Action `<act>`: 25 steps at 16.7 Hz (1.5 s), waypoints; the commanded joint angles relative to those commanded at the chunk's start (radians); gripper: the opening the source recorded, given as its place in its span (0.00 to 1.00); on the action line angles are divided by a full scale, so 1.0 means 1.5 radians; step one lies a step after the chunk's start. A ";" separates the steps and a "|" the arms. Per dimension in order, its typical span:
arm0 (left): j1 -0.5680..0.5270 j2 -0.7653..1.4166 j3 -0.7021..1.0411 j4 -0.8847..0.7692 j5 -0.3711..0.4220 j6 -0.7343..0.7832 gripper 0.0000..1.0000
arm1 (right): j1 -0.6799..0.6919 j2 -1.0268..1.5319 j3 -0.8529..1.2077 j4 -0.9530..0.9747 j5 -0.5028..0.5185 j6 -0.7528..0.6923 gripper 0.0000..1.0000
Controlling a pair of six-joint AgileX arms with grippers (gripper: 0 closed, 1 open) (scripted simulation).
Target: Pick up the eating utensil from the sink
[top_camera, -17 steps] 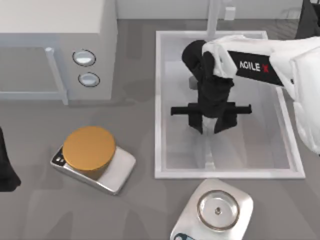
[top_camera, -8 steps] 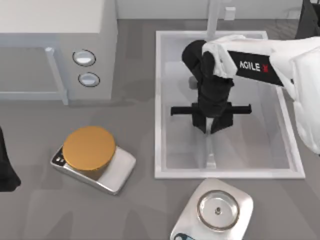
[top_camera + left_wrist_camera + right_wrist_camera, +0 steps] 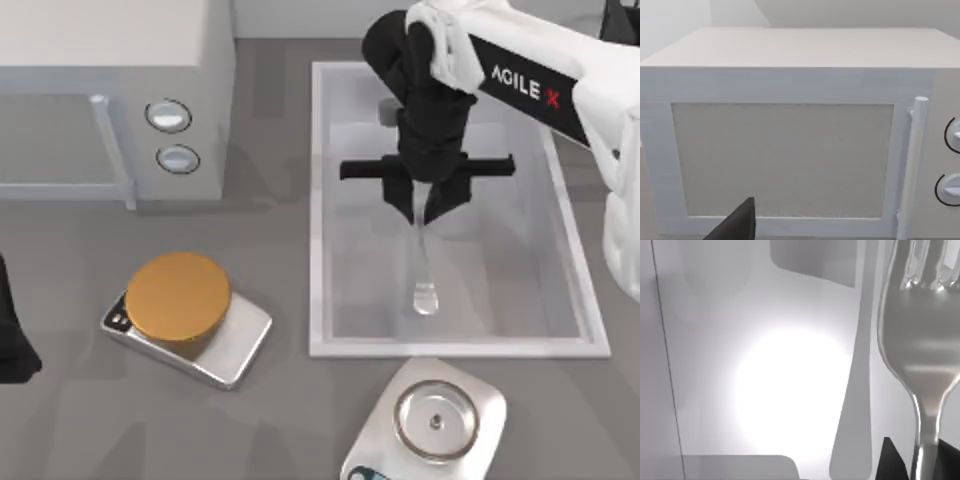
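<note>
Grey tabletop, rendered scene: a white microwave-like box sat at the top-left, the sink at centre-right, one scale with an orange disc at lower left, and a second scale with a metal ring below the sink.

The right gripper was over the upper half of the sink, fingers closed on the fork near its tine end. The handle trailed down from the jaws, and its widened end sat toward the near rim. The right wrist view showed the fork's tines and neck close up, with the neck passing between the dark fingertips; a separate soft shadow lay on the basin floor beside it. That gap suggested the fork was off the bottom, though I could not be sure the handle tip had cleared.

Status as I read it: grasp done, lift apparently under way. Left to do: raise the fork clear above the sink rim without it slipping or pivoting in the grip.

The left arm was parked at the table's left edge, its camera facing the box door; finger state not readable.
</note>
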 joint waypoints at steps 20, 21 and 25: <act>0.000 0.000 0.000 0.000 0.000 0.000 1.00 | -0.166 -0.365 -0.259 -0.108 -0.009 -0.168 0.00; 0.000 0.000 0.000 0.000 0.000 0.000 1.00 | -0.191 -0.415 -0.320 -0.104 -0.010 -0.193 0.00; 0.000 0.000 0.000 0.000 0.000 0.000 1.00 | -0.283 -0.600 -0.531 -0.089 -0.015 -0.286 0.00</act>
